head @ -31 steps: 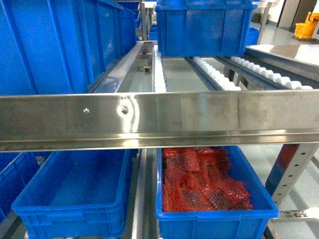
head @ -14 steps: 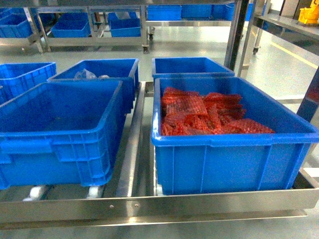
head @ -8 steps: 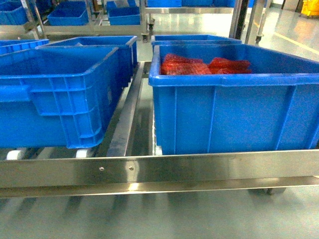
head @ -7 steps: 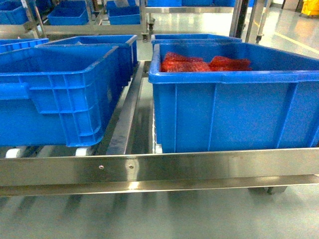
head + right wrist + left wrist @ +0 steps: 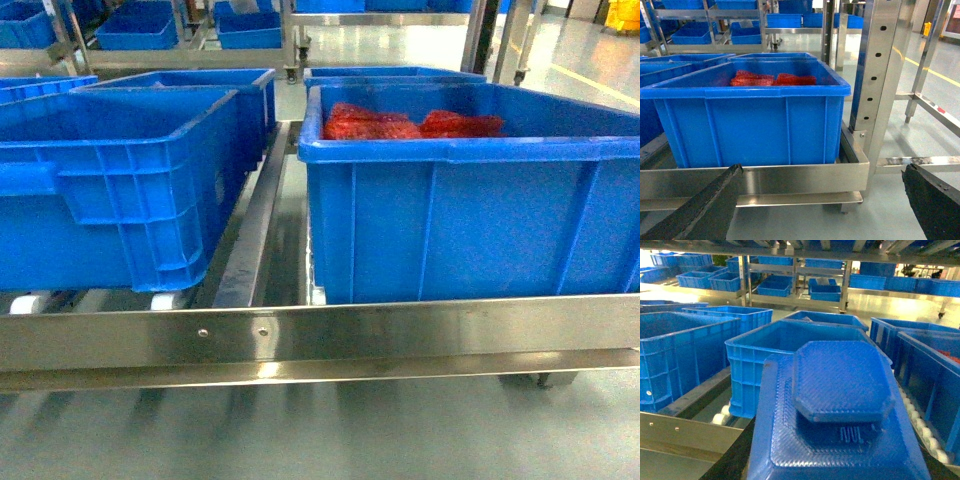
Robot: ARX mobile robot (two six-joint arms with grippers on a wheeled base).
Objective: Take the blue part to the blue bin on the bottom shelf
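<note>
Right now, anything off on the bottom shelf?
Nothing stands out. Both front bins sit upright behind the bottom shelf's lip; the red mesh parts stay inside the right one. No spill or damage shows.

The blue part sitting right in front of my left wrist camera is a solid mid-blue and mostly smooth, with a few small slots low on one face. The bin ahead of it is the same saturated blue, plain, with moulded ribs. The bin ahead of my right gripper is blue too, but holds bright red-orange mesh stuff. The bottom shelf is shiny silver steel with small white rollers. My right gripper's fingers are matte black. The floor is pale grey-green with a yellow line.
</note>
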